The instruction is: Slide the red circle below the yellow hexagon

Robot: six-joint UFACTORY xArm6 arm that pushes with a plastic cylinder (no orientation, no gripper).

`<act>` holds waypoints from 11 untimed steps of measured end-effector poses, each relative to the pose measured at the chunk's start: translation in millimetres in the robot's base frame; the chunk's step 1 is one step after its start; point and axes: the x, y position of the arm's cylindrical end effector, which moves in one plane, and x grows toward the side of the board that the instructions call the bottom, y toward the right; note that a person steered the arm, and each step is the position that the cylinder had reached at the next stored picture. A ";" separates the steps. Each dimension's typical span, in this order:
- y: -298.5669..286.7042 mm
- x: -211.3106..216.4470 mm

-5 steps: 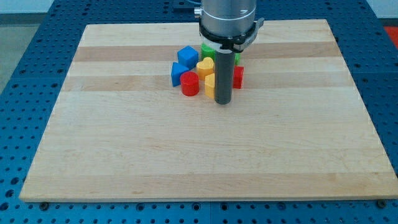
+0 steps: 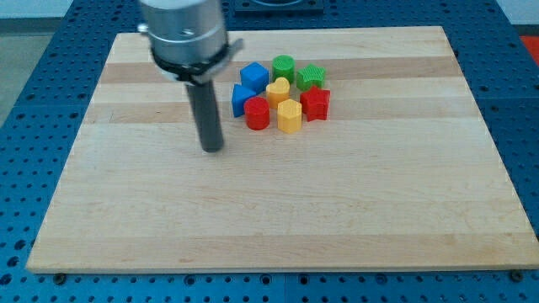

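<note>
My tip point(image 2: 212, 149) rests on the bare wooden board point(image 2: 278, 219), left of centre in the frame, near but clear of the cluster of blocks at upper centre. I judge this spot lets me approach the red circle point(image 2: 258, 114) from its left. That circle sits at the cluster's lower left, touching the blue blocks point(image 2: 247, 88) and just left of the yellow hexagon point(image 2: 289, 116); a yellow heart point(image 2: 277, 90) lies above them. I carry no pincer, only a rod, touching no block.
</note>
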 end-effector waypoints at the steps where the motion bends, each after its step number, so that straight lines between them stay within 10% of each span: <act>1: -9.8 -38.8; 7: 128.9 -15.1; 11: 106.7 14.8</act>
